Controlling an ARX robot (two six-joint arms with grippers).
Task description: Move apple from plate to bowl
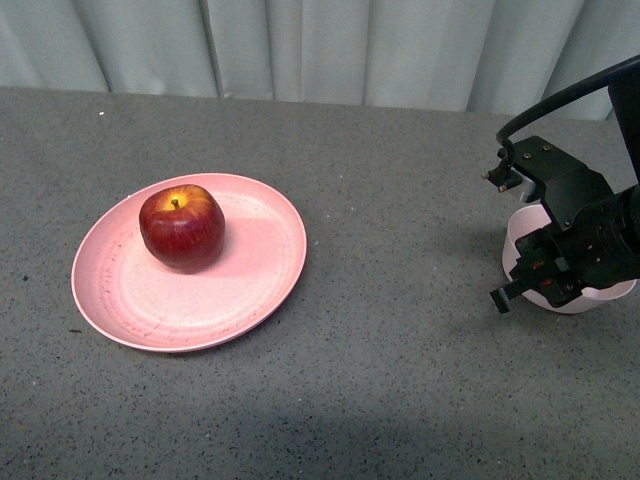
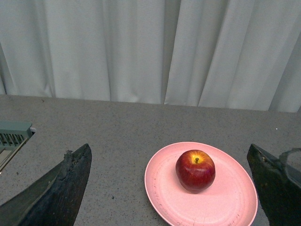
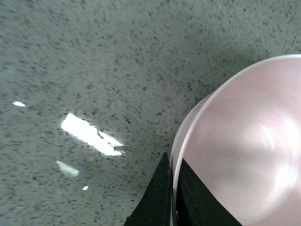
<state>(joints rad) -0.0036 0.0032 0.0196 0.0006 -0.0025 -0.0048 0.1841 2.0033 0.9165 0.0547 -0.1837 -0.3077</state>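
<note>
A dark-red apple (image 1: pixel 181 226) with a yellow patch at its stem sits upright on the wide salmon-pink plate (image 1: pixel 250 290) at the left of the table. The left wrist view shows the same apple (image 2: pixel 195 170) on the plate (image 2: pixel 230 202), ahead of my left gripper (image 2: pixel 176 188), whose fingers are spread wide and hold nothing. Far right, my right gripper (image 1: pixel 545 272) is shut on the rim of the pale pink bowl (image 1: pixel 520 232). Up close, its two black fingers (image 3: pixel 157 195) pinch the bowl (image 3: pixel 240 155) wall, one outside, one inside.
The grey speckled tabletop (image 1: pixel 400 330) stretches between plate and bowl. Pale curtains (image 1: pixel 330 45) hang behind the table's far edge. A greenish device (image 2: pixel 11 134) sits at the edge of the left wrist view.
</note>
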